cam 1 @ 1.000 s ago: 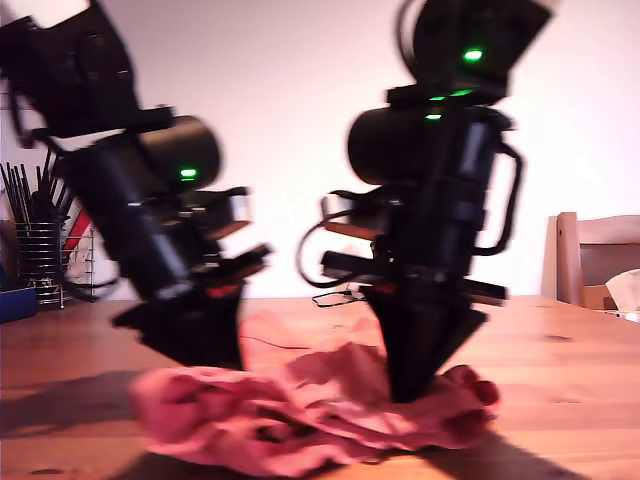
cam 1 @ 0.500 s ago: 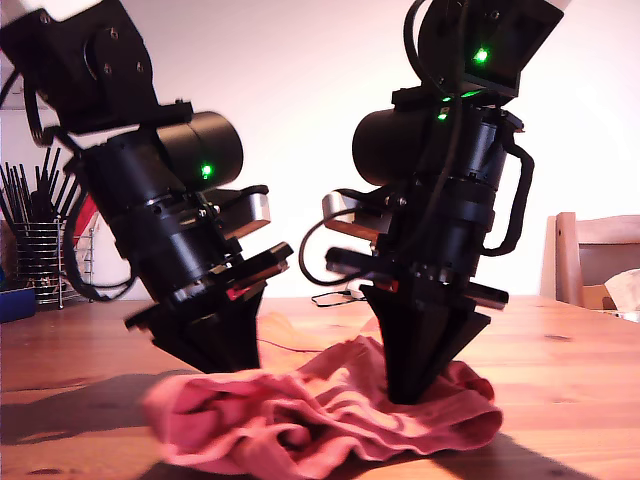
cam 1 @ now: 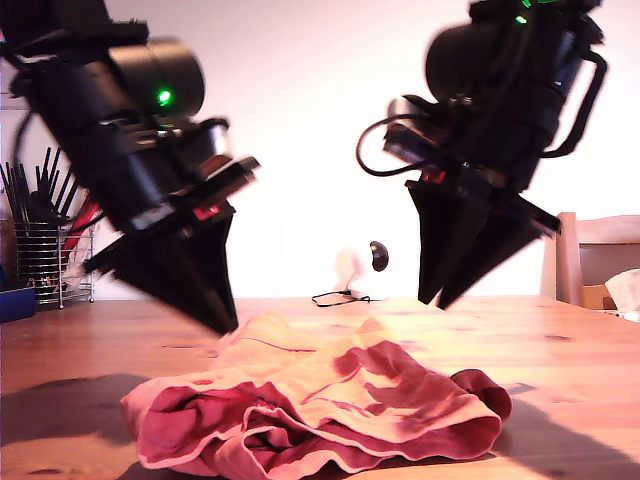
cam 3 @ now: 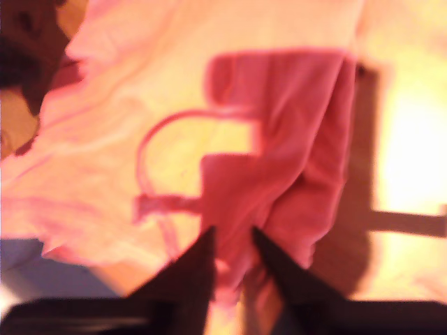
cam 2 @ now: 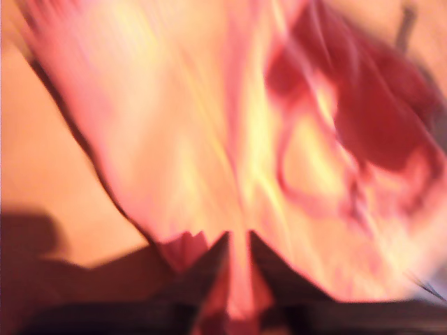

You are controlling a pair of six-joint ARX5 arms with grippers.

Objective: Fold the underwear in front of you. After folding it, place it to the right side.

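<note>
The underwear (cam 1: 320, 405) is seen bunched on the table (cam 1: 580, 380) near its front edge, its long axis running across the exterior view from left to right. My first gripper (cam 2: 237, 241) is held low over the cloth, but blur hides whether anything is pinched. My second gripper (cam 3: 230, 237) is kept higher, jaws narrowly parted and empty.

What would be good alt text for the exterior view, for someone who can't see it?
Crumpled coral underwear lies in a heap on a wooden table, with two black robot arms raised above it, their pincers off the cloth. One arm hangs at the exterior view's left, the other at its right. A wire rack of utensils stands at the far left edge.
</note>
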